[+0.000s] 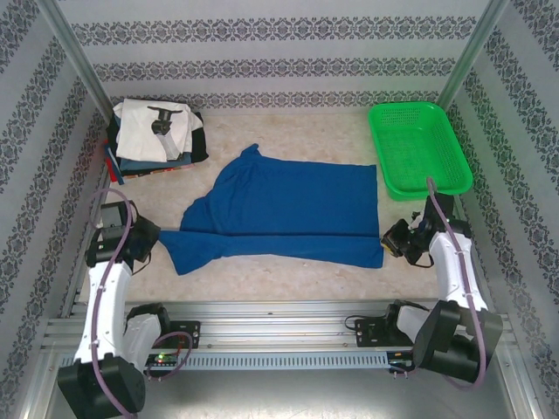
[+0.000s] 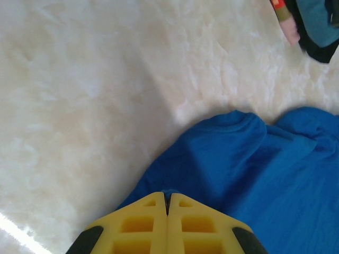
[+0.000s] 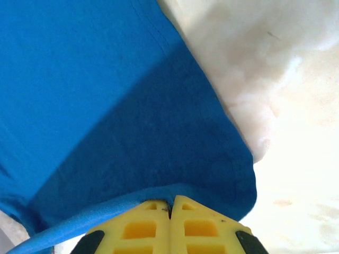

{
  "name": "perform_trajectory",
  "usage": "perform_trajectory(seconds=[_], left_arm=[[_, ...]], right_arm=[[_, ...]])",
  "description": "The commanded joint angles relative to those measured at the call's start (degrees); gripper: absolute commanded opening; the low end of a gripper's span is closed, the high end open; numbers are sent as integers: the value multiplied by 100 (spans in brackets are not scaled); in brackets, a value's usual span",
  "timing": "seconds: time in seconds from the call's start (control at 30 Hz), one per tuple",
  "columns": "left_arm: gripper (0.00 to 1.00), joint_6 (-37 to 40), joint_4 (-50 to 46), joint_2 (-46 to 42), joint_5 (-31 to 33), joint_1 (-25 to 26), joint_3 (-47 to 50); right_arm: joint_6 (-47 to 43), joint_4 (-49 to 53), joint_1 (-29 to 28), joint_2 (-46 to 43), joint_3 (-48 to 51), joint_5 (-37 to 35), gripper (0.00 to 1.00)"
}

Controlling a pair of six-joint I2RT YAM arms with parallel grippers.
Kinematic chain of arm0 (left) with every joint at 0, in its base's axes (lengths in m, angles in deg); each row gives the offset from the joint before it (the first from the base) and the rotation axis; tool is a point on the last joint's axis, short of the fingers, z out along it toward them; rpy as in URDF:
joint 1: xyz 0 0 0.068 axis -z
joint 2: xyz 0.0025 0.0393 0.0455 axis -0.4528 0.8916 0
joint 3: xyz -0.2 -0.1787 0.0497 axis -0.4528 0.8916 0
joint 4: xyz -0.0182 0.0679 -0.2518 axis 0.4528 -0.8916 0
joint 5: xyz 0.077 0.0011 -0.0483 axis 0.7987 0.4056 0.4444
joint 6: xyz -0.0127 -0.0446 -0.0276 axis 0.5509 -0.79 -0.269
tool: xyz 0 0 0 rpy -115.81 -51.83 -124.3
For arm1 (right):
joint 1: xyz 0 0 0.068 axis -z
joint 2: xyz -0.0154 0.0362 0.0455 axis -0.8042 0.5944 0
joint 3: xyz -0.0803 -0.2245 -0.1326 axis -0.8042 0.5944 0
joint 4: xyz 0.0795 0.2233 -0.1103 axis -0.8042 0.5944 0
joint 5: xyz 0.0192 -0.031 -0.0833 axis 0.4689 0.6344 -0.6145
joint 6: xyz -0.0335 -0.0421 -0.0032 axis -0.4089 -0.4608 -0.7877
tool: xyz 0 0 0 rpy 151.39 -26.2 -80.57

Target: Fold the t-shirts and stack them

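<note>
Currently: blue t-shirt (image 1: 288, 205) lies flat mid-table (image 1: 288, 284), long axis running L–R. One sleeve pokes toward the far side and a narrow tail trails to the near-L. It looks part-folded already, but layer count can't be confirmed from above.

Stack of folded shirts (image 1: 157, 135) sits in the far-L corner, white one on top, well apart from the blue one. Green basket (image 1: 419, 153) is far-R, just beyond the R arm.

Why held this way (judgement): each arm has one end of the near edge, so the cloth can be carried evenly w/o bunching. Prob. setup for the next fold, lifting the near edge over toward the far side.

L gripper (image 1: 150, 237): wrist view has the yellow fingers pressed together w/ no gap at the L gripper (image 2: 167, 194), blue cloth running right up under the tips. Appears pinched on the L tail of the shirt.

R gripper (image 1: 390, 240): same story. Fingers are together at the R gripper (image 3: 171, 200), and the hem curls up to meet the tips, so it is clamped on the near-R corner.

Pose: L arm runs up the L table edge, wrist turned inward. R arm reaches up the R side, elbow at the near-R, wrist bent back inward to the corner. Both are raised, clear of the surface.

Risk: thin pinch at the L tail may slip on lift.
</note>
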Motion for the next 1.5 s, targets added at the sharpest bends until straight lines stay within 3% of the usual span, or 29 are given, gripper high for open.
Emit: perform_trajectory(seconds=[0.0, 0.3, 0.63, 1.47], left_arm=[[0, 441, 520, 539, -72, 207, -324], [0, 1614, 534, 2037, -152, 388, -1431], [0, 2652, 82, 3418, 5, 1007, -2885], [0, 3091, 159, 4639, 97, 1112, -3513]], right_arm=[[-255, -270, -114, 224, -237, -171, 0], [-779, -196, -236, 863, -500, -478, 0], [-1006, -195, -296, 1114, -532, -655, 0], [-1114, -433, -579, 2059, -1008, -920, 1]])
